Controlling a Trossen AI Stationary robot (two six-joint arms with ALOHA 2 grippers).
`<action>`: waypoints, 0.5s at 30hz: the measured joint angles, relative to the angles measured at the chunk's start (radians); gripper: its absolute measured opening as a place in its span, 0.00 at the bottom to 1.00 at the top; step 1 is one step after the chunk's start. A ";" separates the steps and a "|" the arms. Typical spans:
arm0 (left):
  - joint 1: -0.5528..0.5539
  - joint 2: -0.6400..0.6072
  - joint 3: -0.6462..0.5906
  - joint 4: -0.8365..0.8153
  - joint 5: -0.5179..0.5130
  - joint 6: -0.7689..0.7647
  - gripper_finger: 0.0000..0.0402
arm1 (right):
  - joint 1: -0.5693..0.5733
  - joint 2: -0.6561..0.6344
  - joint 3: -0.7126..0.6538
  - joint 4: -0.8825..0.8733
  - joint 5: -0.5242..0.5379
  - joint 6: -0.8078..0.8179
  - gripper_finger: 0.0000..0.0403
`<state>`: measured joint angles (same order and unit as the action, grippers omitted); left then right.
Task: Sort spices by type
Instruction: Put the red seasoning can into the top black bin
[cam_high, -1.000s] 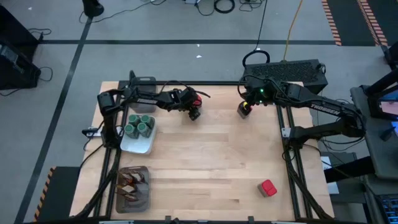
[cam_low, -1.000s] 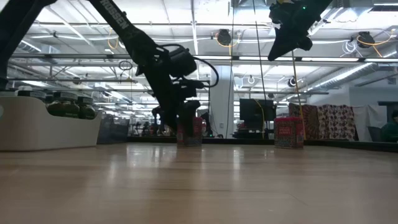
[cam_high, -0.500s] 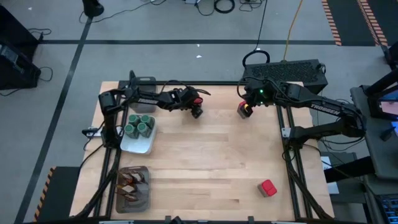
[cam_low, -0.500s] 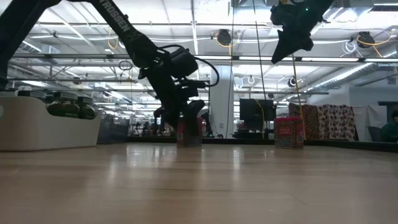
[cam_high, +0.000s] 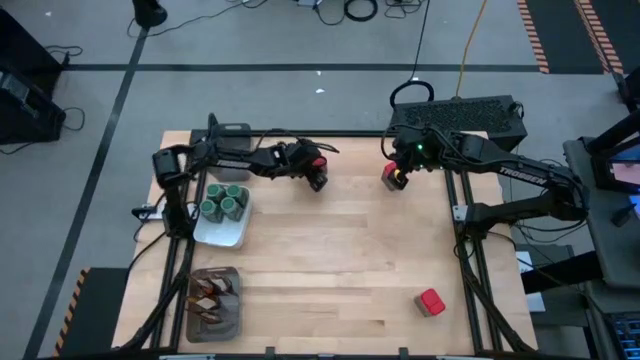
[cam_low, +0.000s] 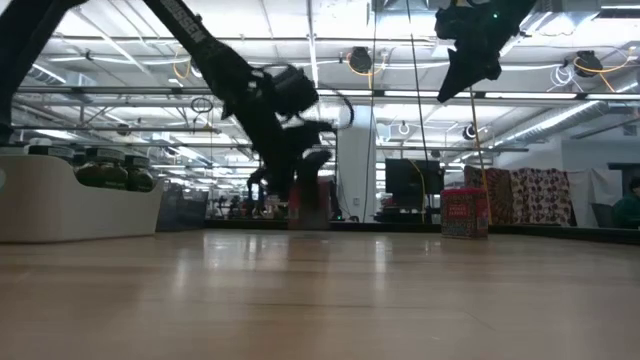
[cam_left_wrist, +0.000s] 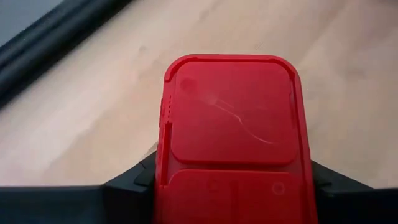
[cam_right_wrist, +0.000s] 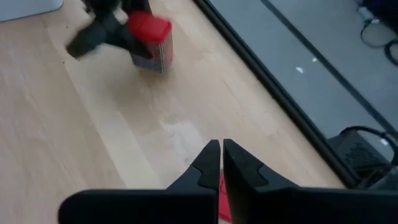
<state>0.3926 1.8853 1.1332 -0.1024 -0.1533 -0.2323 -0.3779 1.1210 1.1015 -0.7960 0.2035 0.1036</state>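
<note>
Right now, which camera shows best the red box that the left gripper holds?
The left wrist view: the red box fills it, clamped in the left gripper. The high view shows it small, the low view blurred, and the right wrist view far off.

- The left gripper (cam_high: 317, 178) has crept toward the table's far edge over the last second, its arm drawing back a touch toward the left side.
- The red box (cam_left_wrist: 231, 137) clamped between its fingers went along with it; in the low view it has come up off the wood and shows blurred at (cam_low: 308, 200).
- In that low view the left wrist has tipped, its housing higher than a moment ago.
- The right gripper (cam_high: 395, 176) has barely moved, fingertips together above the second red box (cam_high: 392, 177).
</note>
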 joint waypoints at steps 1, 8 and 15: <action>-0.001 -0.020 0.000 0.002 0.008 -0.009 0.50 | 0.000 0.000 0.000 -0.005 0.000 0.014 0.00; -0.003 -0.225 0.000 -0.075 0.012 -0.075 0.50 | 0.000 0.000 0.000 0.046 -0.049 0.039 0.00; 0.024 -0.502 0.002 -0.450 -0.249 -0.276 0.50 | 0.000 0.000 0.000 0.178 -0.053 0.015 0.00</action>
<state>0.4170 1.3834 1.1351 -0.5523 -0.4022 -0.5080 -0.3775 1.1214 1.1015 -0.6178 0.1502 0.1188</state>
